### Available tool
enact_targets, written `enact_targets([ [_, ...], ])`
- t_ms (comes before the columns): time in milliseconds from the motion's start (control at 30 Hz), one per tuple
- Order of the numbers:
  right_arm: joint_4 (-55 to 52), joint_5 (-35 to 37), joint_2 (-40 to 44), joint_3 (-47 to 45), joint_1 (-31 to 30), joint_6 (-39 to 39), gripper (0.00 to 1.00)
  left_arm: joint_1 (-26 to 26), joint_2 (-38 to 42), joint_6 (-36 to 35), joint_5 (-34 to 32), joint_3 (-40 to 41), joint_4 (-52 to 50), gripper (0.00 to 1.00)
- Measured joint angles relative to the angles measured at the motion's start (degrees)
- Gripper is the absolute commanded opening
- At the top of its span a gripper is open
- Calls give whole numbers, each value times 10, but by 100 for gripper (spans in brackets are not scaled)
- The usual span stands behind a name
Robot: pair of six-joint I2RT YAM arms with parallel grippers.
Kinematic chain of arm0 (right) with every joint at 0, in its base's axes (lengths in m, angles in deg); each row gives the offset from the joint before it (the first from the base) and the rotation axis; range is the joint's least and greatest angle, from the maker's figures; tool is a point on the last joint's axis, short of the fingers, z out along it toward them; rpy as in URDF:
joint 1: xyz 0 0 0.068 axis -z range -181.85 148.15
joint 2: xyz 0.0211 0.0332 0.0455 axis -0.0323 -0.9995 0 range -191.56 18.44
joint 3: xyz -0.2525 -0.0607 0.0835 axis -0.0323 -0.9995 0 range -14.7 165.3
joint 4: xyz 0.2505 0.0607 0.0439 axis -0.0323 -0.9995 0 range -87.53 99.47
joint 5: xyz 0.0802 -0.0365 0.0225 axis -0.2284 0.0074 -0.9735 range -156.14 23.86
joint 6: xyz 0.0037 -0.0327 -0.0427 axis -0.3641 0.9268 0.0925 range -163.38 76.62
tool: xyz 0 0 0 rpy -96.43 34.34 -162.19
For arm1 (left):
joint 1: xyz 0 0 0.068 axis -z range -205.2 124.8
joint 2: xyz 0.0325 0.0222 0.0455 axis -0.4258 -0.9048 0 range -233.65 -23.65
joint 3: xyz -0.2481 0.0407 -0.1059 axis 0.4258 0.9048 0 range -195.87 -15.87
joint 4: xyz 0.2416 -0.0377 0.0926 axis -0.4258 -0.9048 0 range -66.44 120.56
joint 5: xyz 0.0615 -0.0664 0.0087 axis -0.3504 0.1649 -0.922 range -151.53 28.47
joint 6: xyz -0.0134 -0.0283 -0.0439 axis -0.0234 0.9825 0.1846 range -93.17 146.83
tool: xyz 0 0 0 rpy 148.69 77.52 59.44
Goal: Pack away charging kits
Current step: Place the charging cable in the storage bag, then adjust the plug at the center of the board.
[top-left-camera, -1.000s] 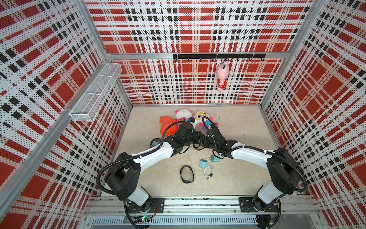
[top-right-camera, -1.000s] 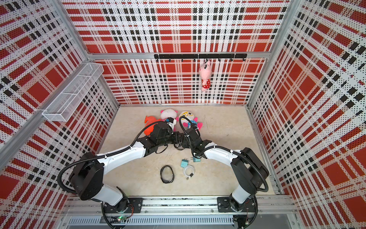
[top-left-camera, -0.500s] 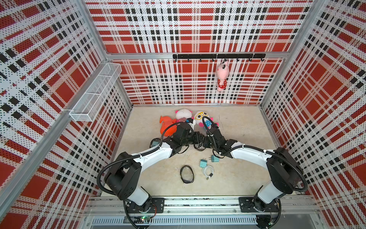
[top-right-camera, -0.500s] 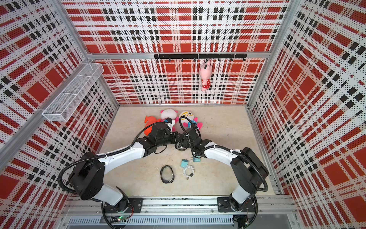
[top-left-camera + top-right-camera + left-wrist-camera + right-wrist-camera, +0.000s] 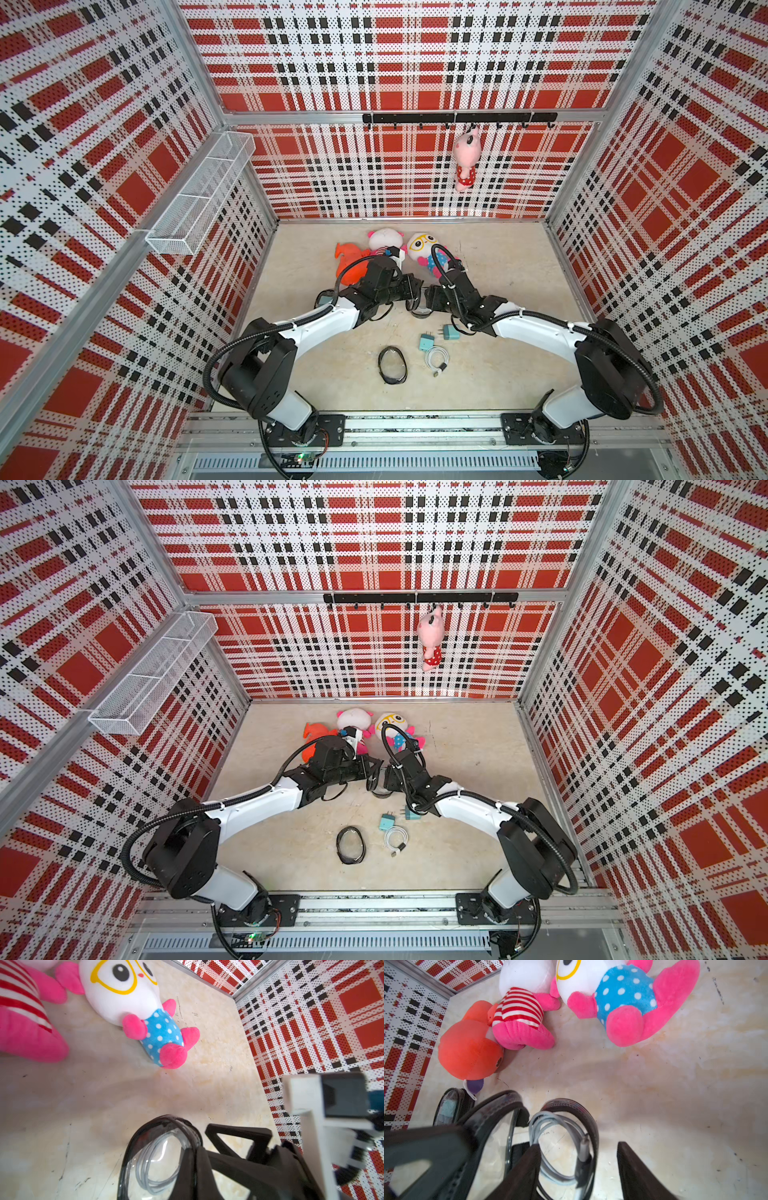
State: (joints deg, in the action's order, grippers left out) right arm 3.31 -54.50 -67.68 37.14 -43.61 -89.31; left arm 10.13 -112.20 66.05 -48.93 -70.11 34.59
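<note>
The left tool is clenched on the raised lid edge of an open black oval zip case with a clear window, which is held up above the beige marbled surface. The right tool is released, its 2 jaws standing wide apart just over that case. Inside the case lies 1 coiled white cable. One jaw tip is in front of its loops, and whether they touch cannot be told.

On the side of the open case toward the arm bases, near it, sit a small teal cube plug adapter with metal prongs and a second teal adapter, side by side. Just past them lies a second coiled white cable, and beside it a second black oval case.

A third black case, well to the left of the open case, by the left arm, shows something teal behind its window. On the far side of the open case lie 3 plush toys: an orange plush, a red-striped pink plush and a blue-dotted plush with yellow glasses.
</note>
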Motion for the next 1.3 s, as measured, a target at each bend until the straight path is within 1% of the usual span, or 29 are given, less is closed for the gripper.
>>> enact_targets([
  [67,-3,-3,21,-8,0,-2,81,-5,0,0,-9,0,-4,0],
  [133,-11,-7,41,-12,0,-2,85,-9,0,1,-12,0,-6,0],
  [233,-22,-11,73,-24,0,-8,87,-12,0,2,-16,0,-7,0],
  [367,-33,-13,113,-76,0,-17,88,-14,0,2,-22,1,-9,0],
  [467,-34,-17,115,-114,0,-17,88,-16,0,2,-25,2,-11,0],
  [567,-26,-29,97,-143,0,-14,81,-17,0,2,-27,5,-12,0],
  [667,-14,-34,68,-153,-7,-11,81,-19,0,2,-28,8,-13,0],
  [767,-14,-14,51,-154,-28,-11,80,-22,1,2,-28,9,-16,0],
  [833,-18,0,50,-154,-42,-12,76,-23,1,2,-28,9,-16,0],
  [900,-23,11,50,-155,-51,-15,69,-24,2,2,-28,9,-16,0],
  [1000,-24,17,55,-170,-53,-15,57,-24,5,2,-28,9,-16,0],
  [1133,-23,11,75,-196,-53,-17,46,-24,8,2,-29,9,-16,0],
  [1300,-12,-7,102,-209,-54,-20,44,-25,8,2,-30,9,-17,0],
])
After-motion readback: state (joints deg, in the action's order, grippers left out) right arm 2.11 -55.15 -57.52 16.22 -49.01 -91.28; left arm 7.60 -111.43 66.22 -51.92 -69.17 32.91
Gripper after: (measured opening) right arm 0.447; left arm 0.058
